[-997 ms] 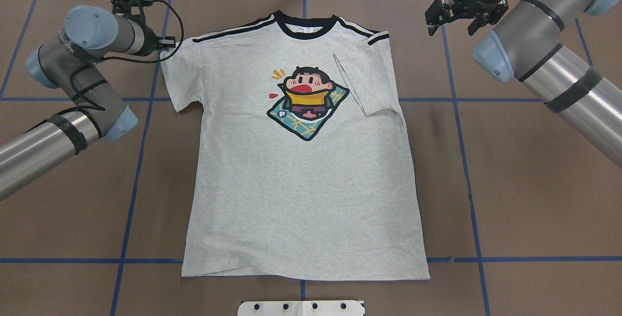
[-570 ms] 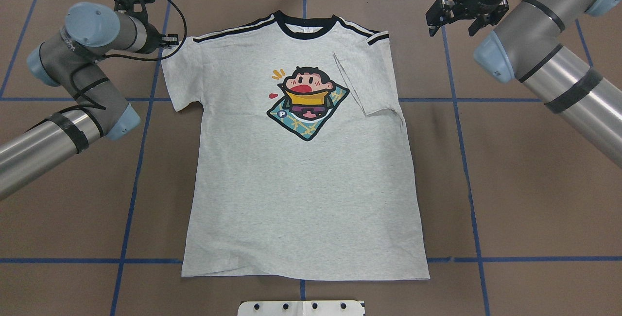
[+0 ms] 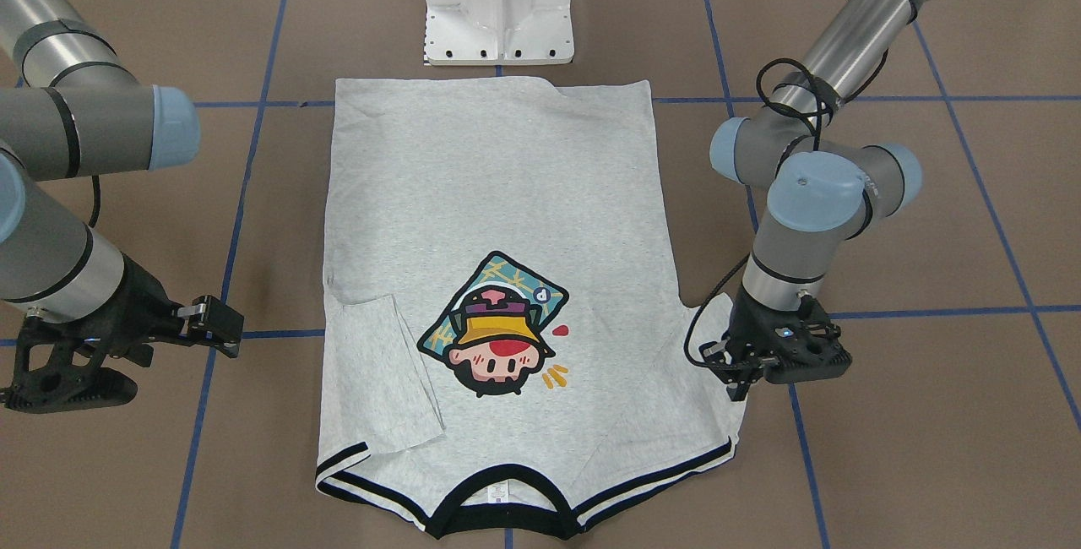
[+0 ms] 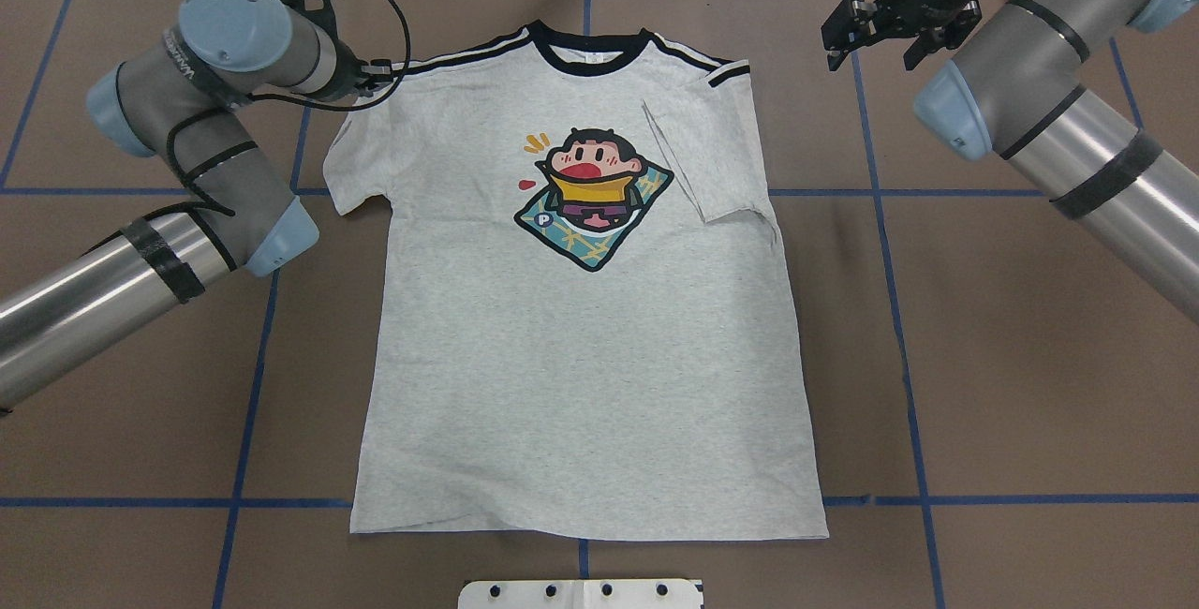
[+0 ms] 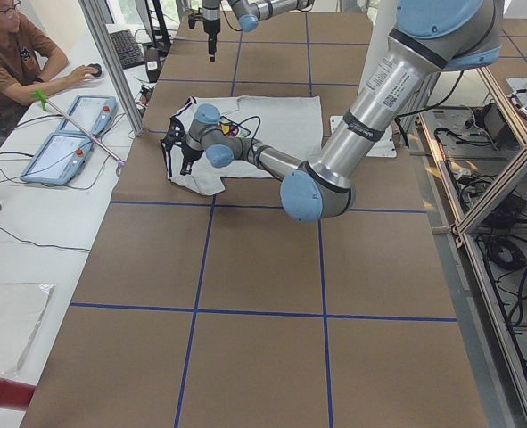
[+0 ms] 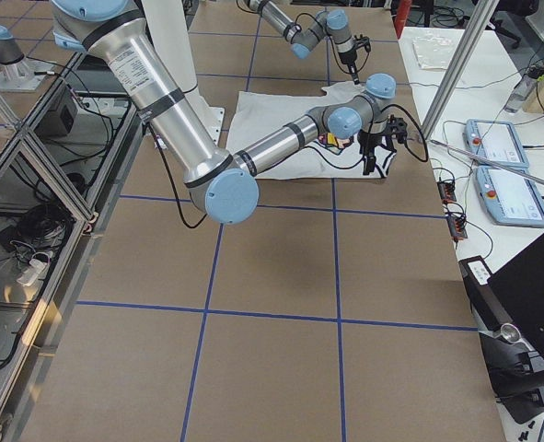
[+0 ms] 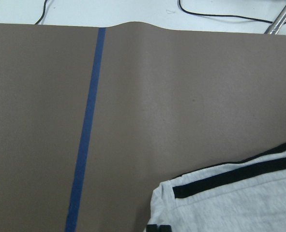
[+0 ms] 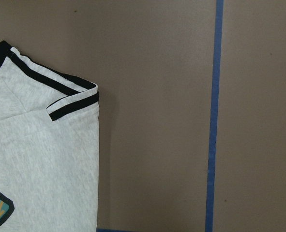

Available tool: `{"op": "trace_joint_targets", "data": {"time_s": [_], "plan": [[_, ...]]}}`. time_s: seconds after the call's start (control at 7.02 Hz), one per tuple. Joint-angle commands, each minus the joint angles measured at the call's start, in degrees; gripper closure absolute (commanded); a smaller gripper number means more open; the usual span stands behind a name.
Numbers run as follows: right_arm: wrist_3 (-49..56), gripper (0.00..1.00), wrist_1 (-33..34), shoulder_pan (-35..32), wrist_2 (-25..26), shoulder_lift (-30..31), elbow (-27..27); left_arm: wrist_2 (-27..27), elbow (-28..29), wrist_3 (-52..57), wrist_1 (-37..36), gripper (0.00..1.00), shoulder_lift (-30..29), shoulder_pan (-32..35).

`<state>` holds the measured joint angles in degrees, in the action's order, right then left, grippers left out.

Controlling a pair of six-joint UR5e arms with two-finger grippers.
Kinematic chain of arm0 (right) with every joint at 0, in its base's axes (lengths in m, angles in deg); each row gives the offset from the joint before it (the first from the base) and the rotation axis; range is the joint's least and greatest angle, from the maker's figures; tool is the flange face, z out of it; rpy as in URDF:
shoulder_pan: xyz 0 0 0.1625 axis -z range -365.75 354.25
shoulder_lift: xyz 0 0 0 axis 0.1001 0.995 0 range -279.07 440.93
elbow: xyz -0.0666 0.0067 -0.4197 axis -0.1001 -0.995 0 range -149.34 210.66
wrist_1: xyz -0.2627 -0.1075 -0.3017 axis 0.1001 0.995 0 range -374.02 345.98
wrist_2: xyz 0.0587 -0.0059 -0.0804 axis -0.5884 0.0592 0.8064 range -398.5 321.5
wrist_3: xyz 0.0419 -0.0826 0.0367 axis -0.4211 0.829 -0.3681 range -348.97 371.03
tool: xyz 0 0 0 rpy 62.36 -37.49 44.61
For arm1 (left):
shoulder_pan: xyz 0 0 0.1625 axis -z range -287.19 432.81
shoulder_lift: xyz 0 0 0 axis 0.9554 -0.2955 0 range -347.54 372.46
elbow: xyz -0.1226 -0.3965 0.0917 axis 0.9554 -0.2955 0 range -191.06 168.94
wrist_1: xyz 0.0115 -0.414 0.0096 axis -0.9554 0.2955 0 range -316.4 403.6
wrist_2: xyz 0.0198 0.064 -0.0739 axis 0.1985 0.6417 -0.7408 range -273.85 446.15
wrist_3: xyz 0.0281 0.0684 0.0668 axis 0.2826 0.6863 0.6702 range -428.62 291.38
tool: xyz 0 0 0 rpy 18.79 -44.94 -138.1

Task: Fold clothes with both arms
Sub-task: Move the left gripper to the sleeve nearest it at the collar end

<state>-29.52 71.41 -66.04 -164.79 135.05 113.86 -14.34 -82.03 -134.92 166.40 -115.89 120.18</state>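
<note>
The T-shirt [image 3: 498, 194] lay flat, print up, mid-frame of the front-facing view. It looked soft, light and limp, so it was best pinched at the sleeve hems. At lower right the left gripper [image 3: 736, 373] seemed pinched on a sleeve edge. At lower left the right gripper [image 3: 221, 328] hung spread, clear of the cloth.

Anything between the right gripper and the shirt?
Nothing but bare brown table, as the overhead view shows: from the right gripper to the shirt the stretch is clear; a blue tape line passes under the gripper.
</note>
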Motion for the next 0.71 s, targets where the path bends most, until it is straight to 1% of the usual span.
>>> {"op": "trace_joint_targets", "data": {"time_s": [0.0,0.14,0.28,0.43,0.57], "plan": [[-0.22,0.00,0.00,0.00,0.00,0.11,0.21,0.11,4.04,-7.25,-0.99,1.00,-5.73,-2.71],[-0.31,0.00,0.00,0.09,0.00,0.03,0.30,0.20,8.96,-8.83,-0.63,1.00,-9.86,-3.06],[-0.57,0.00,0.00,0.09,0.00,0.03,0.30,0.38,10.49,-8.85,-0.54,1.00,-11.03,-2.89],[-0.58,0.00,0.00,0.17,0.00,0.03,0.30,0.46,10.59,-9.63,-0.46,1.00,-11.56,-2.54],[-0.49,0.00,0.00,0.17,0.00,0.03,0.21,0.47,12.24,-11.90,0.15,1.00,-13.40,-2.10]]}}
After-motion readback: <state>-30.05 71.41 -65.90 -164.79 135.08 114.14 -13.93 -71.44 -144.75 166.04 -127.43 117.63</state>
